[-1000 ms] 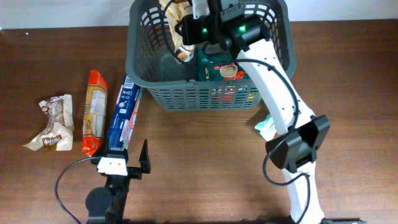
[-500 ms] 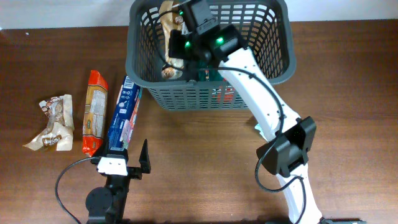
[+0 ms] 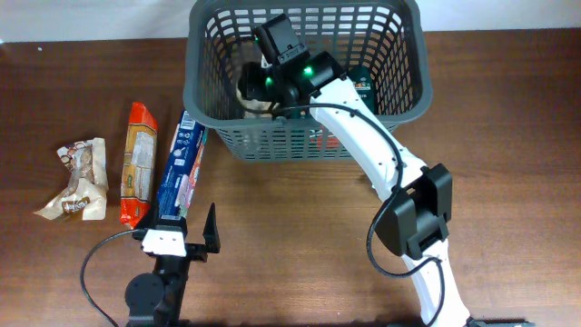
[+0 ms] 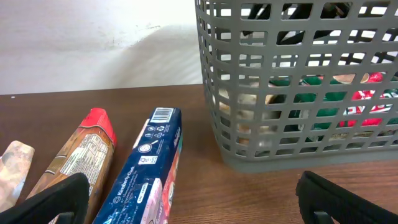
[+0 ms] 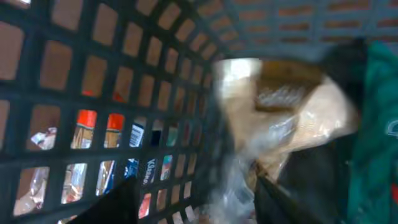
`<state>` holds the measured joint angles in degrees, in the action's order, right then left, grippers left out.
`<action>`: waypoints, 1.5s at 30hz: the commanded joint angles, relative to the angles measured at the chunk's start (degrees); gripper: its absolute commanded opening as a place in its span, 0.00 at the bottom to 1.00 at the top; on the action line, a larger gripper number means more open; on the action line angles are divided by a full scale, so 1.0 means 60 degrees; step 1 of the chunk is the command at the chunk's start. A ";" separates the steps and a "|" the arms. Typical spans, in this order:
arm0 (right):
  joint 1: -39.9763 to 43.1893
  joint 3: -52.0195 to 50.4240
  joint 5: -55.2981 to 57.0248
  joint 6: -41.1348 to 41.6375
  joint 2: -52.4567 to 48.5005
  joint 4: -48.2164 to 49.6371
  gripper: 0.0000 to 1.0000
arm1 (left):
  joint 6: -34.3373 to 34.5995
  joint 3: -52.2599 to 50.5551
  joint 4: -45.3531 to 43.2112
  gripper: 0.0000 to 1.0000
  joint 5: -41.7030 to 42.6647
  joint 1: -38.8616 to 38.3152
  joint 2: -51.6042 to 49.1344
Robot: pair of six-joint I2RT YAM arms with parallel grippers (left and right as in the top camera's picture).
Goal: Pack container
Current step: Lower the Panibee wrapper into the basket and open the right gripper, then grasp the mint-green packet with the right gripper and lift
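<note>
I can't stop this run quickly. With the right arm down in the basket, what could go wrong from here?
1. The right gripper is close to the left wall of the basket with the tan packet; a finger or the packet might catch in the lattice slots.
2. The right arm crosses the near rim, so pulling back low could drag or tip the basket.
The blurred wrist view hides the grip.

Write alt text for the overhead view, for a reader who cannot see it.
The right gripper reaches into a dark-grey shopping basket, at a beige snack packet. Left of the basket, a blue box, an orange packet and a crumpled beige wrapper lie on the wooden table; the left gripper sits open near the front edge.
</note>
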<state>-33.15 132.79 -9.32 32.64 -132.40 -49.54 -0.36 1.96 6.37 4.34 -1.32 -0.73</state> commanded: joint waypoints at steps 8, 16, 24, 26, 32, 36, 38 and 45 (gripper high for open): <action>0.0761 0.2404 -0.0255 -0.2521 0.0769 -0.1504 0.60 | 0.0025 -0.0069 -0.0018 0.99 0.0069 -0.0004 0.0073; 0.3555 0.4772 0.0313 -0.3158 0.2597 -0.3300 0.58 | 0.0025 -0.0069 -0.0018 0.99 0.0069 -0.0004 0.0073; 0.7741 0.3683 0.0696 -0.3151 0.4025 -0.3770 0.58 | 0.0025 -0.0069 -0.0018 0.99 0.0069 -0.0004 0.0073; 0.8572 0.2980 0.0583 -0.3082 0.4054 -0.4171 0.58 | 0.0025 -0.0069 -0.0018 0.99 0.0069 -0.0004 0.0073; 0.9103 -0.0539 -0.1002 -0.2783 0.4040 -0.4386 0.56 | 0.0025 -0.0069 -0.0022 0.99 0.0069 -0.0004 0.0073; 0.8743 -0.3027 -0.2208 -0.2597 0.4040 -0.3825 0.56 | 0.0025 -0.0069 -0.0022 0.99 0.0069 -0.0004 0.0073; 0.8437 -0.4258 -0.2575 -0.2535 0.4040 -0.3497 0.56 | 0.0025 -0.0069 -0.0018 0.99 0.0069 -0.0004 0.0073; 0.7209 -0.6859 -0.3344 -0.2273 0.4040 -0.2142 0.64 | 0.0025 -0.0069 -0.0018 0.99 0.0069 -0.0004 0.0073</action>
<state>12.84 95.22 -25.23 17.74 -109.30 -63.81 -0.36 1.96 6.37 4.34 -1.32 -0.73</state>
